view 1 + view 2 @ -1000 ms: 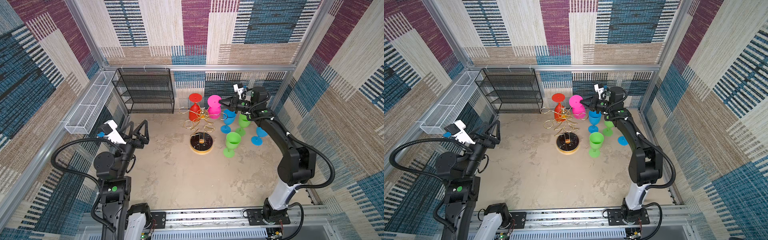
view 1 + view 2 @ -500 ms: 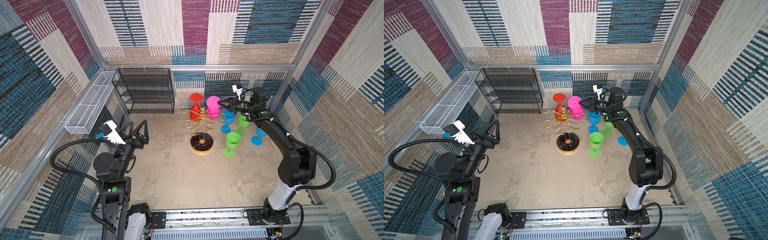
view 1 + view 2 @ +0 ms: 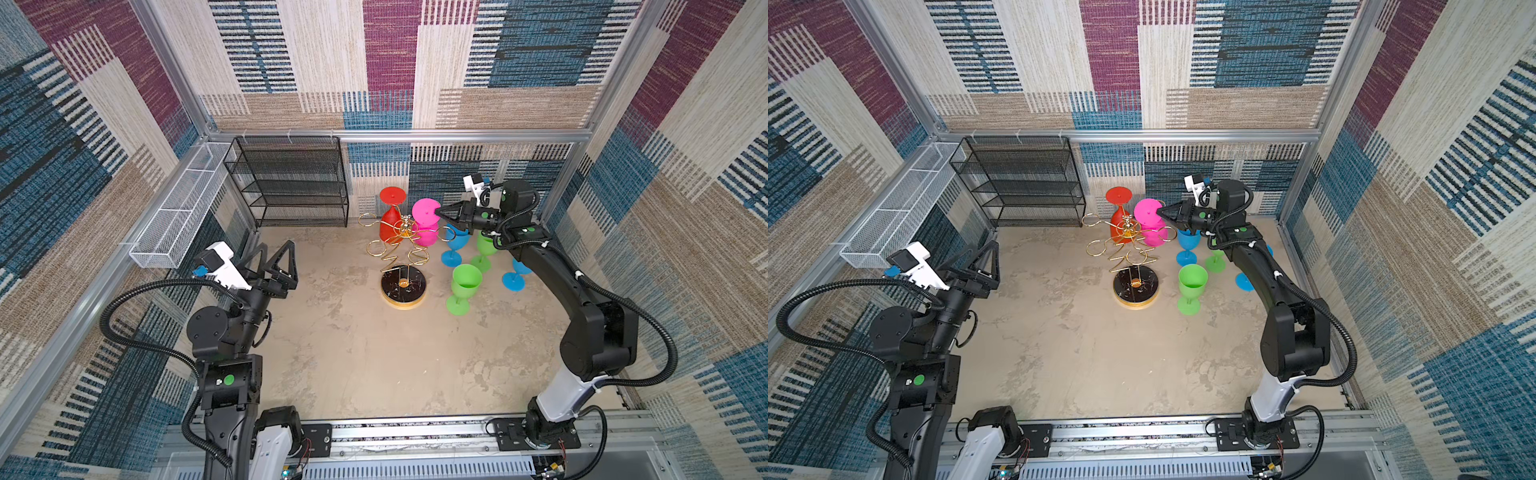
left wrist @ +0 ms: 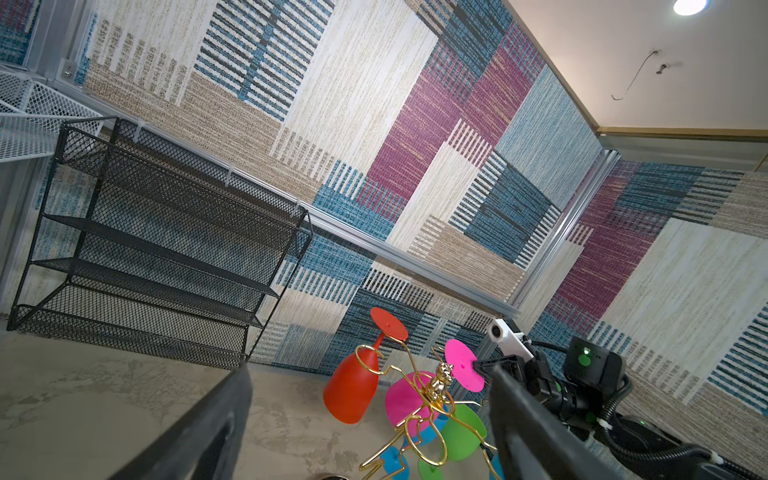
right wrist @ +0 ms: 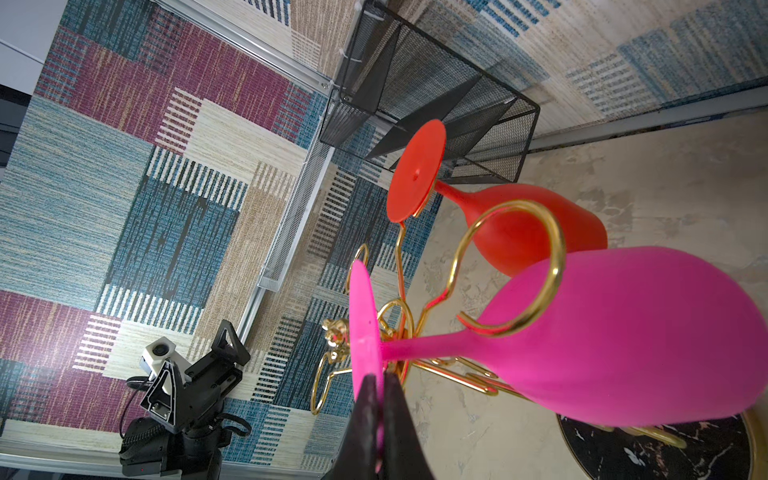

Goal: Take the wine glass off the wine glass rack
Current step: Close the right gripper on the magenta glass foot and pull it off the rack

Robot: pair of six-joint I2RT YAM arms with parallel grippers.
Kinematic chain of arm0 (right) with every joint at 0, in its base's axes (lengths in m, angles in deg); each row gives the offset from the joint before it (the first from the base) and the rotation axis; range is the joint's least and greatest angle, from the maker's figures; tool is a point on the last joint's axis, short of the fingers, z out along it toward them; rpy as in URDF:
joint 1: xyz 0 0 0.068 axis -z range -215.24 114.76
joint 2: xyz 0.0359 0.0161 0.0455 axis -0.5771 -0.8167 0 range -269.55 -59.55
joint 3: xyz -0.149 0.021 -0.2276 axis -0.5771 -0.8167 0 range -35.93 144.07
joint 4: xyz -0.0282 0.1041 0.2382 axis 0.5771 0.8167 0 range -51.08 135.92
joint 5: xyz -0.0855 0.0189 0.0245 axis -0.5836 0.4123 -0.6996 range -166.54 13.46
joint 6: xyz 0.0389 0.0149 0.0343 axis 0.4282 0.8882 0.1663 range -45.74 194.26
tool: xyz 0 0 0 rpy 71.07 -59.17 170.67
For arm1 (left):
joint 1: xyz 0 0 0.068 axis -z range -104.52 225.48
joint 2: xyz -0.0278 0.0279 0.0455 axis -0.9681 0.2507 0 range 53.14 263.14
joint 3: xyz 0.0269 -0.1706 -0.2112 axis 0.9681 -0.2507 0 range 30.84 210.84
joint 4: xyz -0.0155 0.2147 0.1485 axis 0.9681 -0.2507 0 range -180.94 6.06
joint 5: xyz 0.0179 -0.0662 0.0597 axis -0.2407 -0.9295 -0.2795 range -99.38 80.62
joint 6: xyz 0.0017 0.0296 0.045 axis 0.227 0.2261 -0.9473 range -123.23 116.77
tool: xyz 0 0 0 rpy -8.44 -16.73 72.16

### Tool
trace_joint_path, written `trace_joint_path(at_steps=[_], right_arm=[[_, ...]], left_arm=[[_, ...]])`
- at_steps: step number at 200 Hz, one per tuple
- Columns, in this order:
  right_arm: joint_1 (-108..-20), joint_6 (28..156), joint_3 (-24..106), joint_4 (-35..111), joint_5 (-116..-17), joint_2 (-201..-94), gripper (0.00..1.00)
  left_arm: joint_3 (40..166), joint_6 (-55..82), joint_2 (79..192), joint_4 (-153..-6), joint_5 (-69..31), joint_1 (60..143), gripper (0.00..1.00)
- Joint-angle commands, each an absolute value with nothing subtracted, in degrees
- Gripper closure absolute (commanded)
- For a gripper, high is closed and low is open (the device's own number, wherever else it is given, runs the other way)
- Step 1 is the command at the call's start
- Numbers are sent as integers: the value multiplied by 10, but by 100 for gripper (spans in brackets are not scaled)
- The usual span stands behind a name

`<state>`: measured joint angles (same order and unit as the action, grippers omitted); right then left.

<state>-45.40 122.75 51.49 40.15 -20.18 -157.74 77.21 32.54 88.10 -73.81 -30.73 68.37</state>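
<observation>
One pink wine glass (image 5: 623,332) has its foot in the right gripper (image 5: 376,377).

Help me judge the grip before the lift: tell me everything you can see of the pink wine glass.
The pink wine glass is opaque, matte and plastic-looking, with a round flat foot, a thin stem and a deep rounded bowl. It hangs upside down and tilted on the gold wine glass rack, foot uppermost, stem among its wire arms. The right gripper is shut on the foot's rim.
</observation>
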Motion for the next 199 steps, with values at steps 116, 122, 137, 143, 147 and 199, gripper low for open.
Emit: trace_joint_path(at_steps=[116, 122, 137, 143, 147, 199], right_arm=[[-452, 1211, 484, 405, -241, -1523, 100], [-452, 1210, 482, 406, -242, -1521, 100], [-451, 1210, 475, 406, -244, -1513, 100], [-450, 1210, 473, 406, -244, -1511, 100], [-450, 1209, 471, 406, -244, -1509, 100], [-442, 1193, 461, 427, -263, -1485, 100]], left_arm=[[764, 332, 881, -710, -306, 683, 9], [764, 333, 882, -710, -306, 683, 9], [764, 333, 882, -709, -306, 683, 9], [764, 333, 882, -708, -306, 683, 9], [764, 333, 882, -708, -305, 683, 9], [763, 337, 882, -706, -305, 683, 9]])
